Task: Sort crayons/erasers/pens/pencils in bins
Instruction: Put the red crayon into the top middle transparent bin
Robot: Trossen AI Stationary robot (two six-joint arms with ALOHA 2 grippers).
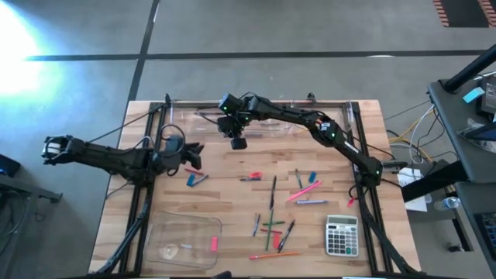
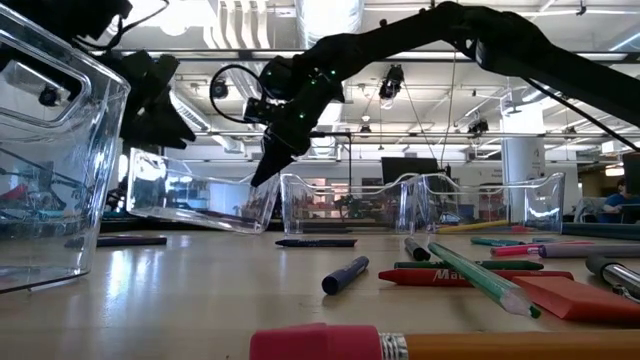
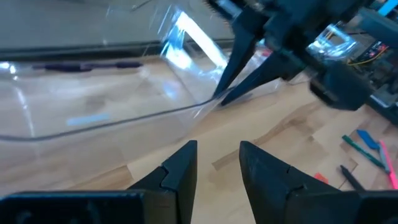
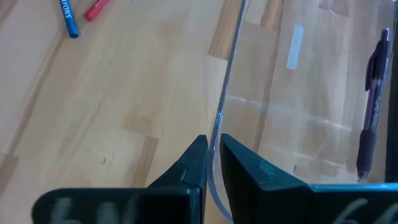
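Well, the right gripper (image 4: pixel 211 155) has its two dark fingers pinched on the thin wall of a clear bin (image 4: pixel 231 74), one finger inside the bin and one outside. From low down across the table, that bin looks tipped, with the side at the fingers lower than the far side.

I think the step now is to put this bin where it should sit. To do it well, the gripper should lower the bin slowly until it lies flat. Only then should it open wide and pull straight up, so a finger does not catch the rim and drag the bin along. A fast let-go could make the bin flop and slide.

The bin is see-through plastic with a smooth, rounded rim, and the wood shows right through it. A dark pen (image 4: pixel 371 106) lies inside it, past the inner finger. On the outer finger's side, well away on the bare table, lie a blue crayon (image 4: pixel 67 15) and a red stick (image 4: pixel 96 7).

The left gripper (image 3: pixel 216 158) moves near the bin, facing it. Its fingers are apart and nothing is between them.
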